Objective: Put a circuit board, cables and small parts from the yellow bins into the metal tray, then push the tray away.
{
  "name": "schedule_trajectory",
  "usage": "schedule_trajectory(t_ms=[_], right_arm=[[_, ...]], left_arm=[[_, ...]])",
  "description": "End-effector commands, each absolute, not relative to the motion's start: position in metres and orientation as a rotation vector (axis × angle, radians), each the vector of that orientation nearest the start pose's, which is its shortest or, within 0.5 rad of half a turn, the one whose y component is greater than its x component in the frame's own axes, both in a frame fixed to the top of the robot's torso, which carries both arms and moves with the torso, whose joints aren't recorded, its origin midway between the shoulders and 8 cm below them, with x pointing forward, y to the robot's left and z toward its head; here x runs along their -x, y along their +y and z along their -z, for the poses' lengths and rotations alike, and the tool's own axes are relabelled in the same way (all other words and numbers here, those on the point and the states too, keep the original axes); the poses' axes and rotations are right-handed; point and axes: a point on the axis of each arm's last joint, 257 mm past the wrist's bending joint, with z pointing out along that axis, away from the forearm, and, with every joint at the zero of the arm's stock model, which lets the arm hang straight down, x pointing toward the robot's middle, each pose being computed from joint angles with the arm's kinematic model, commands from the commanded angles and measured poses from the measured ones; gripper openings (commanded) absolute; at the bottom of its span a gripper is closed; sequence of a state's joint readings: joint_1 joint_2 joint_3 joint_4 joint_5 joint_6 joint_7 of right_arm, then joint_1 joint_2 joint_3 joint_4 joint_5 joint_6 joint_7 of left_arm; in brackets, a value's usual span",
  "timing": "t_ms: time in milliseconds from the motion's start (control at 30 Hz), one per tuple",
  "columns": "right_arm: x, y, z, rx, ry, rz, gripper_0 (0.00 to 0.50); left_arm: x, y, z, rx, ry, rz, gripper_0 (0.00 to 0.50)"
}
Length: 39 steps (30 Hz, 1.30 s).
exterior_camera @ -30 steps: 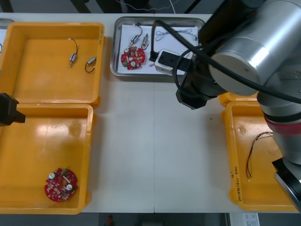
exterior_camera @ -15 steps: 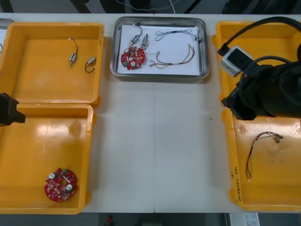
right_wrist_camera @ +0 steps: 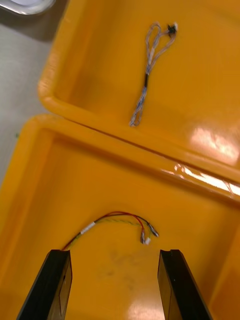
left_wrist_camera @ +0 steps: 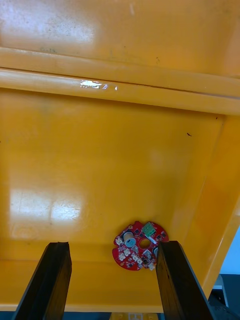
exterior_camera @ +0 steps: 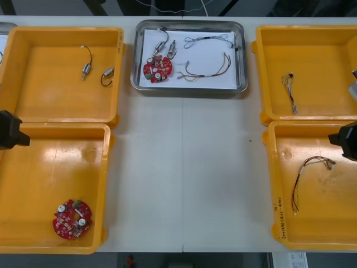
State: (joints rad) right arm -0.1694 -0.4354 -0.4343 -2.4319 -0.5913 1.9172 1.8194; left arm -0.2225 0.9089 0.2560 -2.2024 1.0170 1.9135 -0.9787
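Observation:
The metal tray, white inside, holds a red circuit board, small metal parts, a twisted blue and white cable and a red and yellow cable. My right gripper hangs open and empty over the near right yellow bin, just short of another red and yellow cable. A twisted blue and white cable lies in the far right bin. My left gripper stands open above the near left bin, with a second circuit board lying on the bin floor.
The far left bin holds two small metal parts with short black leads. Bare table runs between the bins, from the tray to the front edge. The arms' black ends show at the left edge and right edge.
My right arm has swung from above the tray out to the right bins, uncovering the tray with the red and yellow cable in it. The left arm has not moved.

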Motion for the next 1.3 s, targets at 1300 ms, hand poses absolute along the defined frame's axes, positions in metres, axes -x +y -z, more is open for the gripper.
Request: schedule_trajectory(t_ms=[1300], right_arm=[[-0.421, -0.413, 0.153, -0.012, 2.582, 0.127, 0.5]], left_arm=[[-0.366, 0.366, 0.128, 0.101, 2.685, -0.003, 0.5]])
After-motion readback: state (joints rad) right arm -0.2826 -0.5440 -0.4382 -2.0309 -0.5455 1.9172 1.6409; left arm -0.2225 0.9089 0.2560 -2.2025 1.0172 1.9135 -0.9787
